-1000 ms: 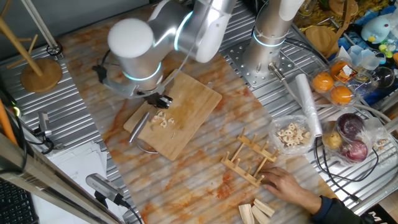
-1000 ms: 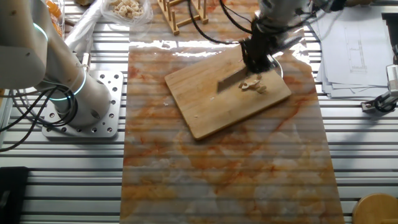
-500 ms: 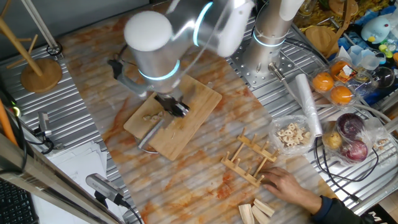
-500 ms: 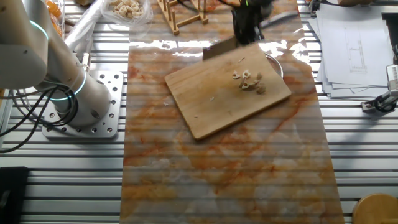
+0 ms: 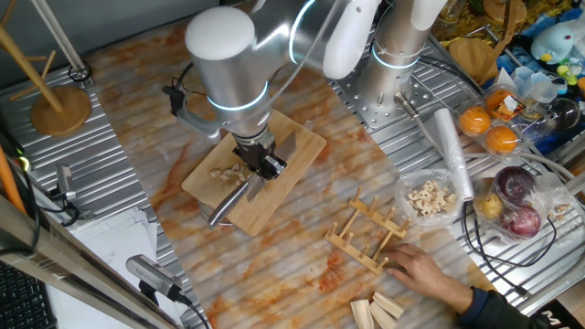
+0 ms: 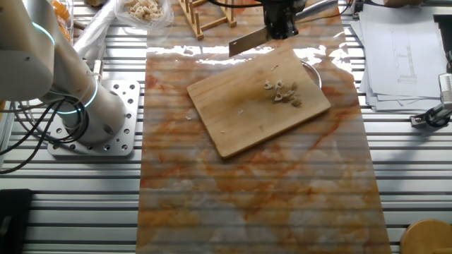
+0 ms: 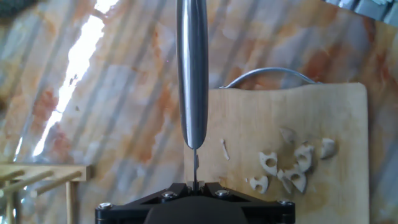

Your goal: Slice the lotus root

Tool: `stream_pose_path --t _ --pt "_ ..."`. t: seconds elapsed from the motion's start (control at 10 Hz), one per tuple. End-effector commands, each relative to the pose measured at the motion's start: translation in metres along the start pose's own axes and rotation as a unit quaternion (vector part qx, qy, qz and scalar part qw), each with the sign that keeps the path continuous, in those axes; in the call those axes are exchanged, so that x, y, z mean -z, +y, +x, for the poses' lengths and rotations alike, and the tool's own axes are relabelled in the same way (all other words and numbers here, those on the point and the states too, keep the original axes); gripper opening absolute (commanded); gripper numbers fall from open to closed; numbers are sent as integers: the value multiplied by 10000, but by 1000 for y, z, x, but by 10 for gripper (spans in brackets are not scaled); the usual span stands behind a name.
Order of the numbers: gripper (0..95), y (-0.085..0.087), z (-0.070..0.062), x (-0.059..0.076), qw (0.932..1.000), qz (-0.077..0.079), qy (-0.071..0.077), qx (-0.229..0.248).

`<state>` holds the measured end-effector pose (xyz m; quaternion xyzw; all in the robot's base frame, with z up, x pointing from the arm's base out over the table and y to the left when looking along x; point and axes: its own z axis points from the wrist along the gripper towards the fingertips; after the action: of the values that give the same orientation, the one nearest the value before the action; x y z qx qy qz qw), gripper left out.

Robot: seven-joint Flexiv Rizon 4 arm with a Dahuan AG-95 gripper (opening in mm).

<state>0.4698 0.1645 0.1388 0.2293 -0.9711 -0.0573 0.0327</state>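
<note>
Several small cream lotus root (image 5: pixel 225 172) fragments lie on the wooden cutting board (image 5: pixel 294 146). They also show in the other fixed view (image 6: pixel 282 92) and in the hand view (image 7: pixel 290 169). My gripper (image 5: pixel 266 166) is shut on a knife (image 5: pixel 232 197) and holds it above the board's edge, to the side of the fragments. In the other fixed view the gripper (image 6: pixel 280 24) holds the blade (image 6: pixel 247 42) just past the board (image 6: pixel 240 123). In the hand view the blade (image 7: pixel 191 74) runs edge-on from the gripper (image 7: pixel 194 185), left of the board (image 7: pixel 339 112).
A wooden rack (image 5: pixel 370 233) stands right of the board, with a person's hand (image 5: pixel 422 270) beside it. A bag of holed slices (image 5: pixel 430 196), pale wooden blocks (image 5: pixel 379 313) and oranges (image 5: pixel 489 128) lie further right. A second arm's base (image 6: pixel 92 113) stands nearby. A metal ring (image 7: pixel 267 74) sticks out under the board.
My gripper lifted the knife off the lotus root fragments and carried it across the board toward the rack-side edge. The fragments stay in a loose cluster.
</note>
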Motion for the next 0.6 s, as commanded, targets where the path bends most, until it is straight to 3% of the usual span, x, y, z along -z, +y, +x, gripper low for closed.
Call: stream_pose_path --t 0.1,0.3,0.6 --pt "0 0 -1 0 9979 546 339 31" --pt "0 0 -1 0 9980 468 263 348" --pt "0 0 -1 0 9989 332 181 277"
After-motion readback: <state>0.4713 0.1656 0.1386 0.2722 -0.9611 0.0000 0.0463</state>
